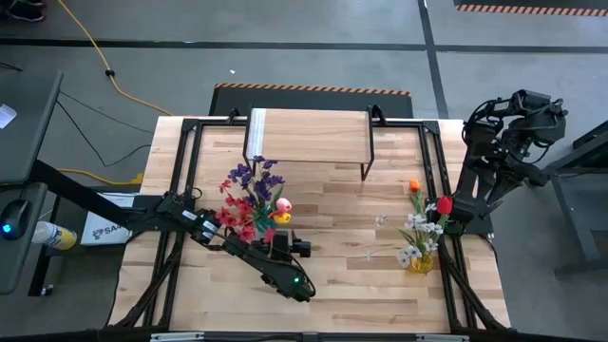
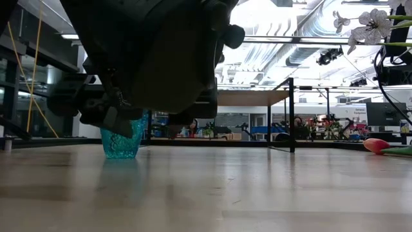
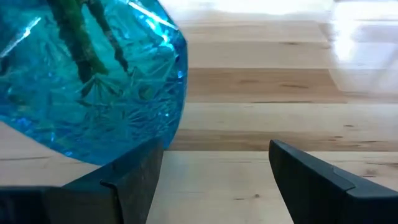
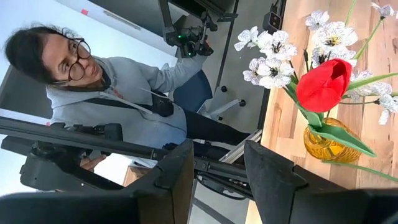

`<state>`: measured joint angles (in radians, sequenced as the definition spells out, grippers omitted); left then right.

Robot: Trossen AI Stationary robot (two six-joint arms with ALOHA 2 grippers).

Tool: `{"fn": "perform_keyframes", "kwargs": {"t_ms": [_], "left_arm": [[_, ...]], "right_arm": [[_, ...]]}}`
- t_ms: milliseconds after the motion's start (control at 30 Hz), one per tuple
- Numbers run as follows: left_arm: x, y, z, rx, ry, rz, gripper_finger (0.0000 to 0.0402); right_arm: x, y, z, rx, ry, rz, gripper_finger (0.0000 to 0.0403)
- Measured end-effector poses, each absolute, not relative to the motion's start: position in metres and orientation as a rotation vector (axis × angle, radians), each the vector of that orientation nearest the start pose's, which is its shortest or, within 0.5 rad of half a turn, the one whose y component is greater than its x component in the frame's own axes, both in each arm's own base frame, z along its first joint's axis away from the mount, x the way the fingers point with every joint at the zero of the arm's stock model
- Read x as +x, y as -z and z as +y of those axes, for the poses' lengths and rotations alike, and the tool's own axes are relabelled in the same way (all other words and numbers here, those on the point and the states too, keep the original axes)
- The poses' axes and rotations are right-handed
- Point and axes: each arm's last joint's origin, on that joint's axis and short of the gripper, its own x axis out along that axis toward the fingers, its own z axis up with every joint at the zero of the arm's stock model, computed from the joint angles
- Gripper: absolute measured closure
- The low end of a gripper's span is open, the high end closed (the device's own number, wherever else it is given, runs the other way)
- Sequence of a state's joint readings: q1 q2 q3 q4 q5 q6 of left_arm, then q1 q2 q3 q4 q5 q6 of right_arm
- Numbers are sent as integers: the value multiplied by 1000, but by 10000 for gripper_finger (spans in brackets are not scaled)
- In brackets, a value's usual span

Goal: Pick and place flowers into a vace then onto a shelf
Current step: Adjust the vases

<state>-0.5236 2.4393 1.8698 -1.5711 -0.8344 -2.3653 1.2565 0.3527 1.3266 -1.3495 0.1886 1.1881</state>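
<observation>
Risk: our left gripper (image 3: 214, 180), jaws wide and empty beside the blue vase (image 3: 87, 81), may tip it, spilling the flowers (image 1: 252, 195).

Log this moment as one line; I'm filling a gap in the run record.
left gripper: jaws open beside blue vase | right gripper: jaws empty, off table edge | yellow vase: holds red tulip | shelf: bare

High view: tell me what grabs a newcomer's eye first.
The bright bouquet of purple, red and pink flowers in a blue glass vase stands mid-table, in front of the shelf, with the open left gripper beside the vase. Near the table's right edge, a yellow vase holds white flowers and a red tulip.
</observation>
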Motion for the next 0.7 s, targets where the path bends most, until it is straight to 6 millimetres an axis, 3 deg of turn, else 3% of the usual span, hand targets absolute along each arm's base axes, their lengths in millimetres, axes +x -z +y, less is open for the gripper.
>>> {"fn": "perform_keyframes", "kwargs": {"t_ms": [700], "left_arm": [[356,-105,-186,-488,-1541,483,76]], "right_arm": [[-10,-396,-49,811,-728,865,269]]}}
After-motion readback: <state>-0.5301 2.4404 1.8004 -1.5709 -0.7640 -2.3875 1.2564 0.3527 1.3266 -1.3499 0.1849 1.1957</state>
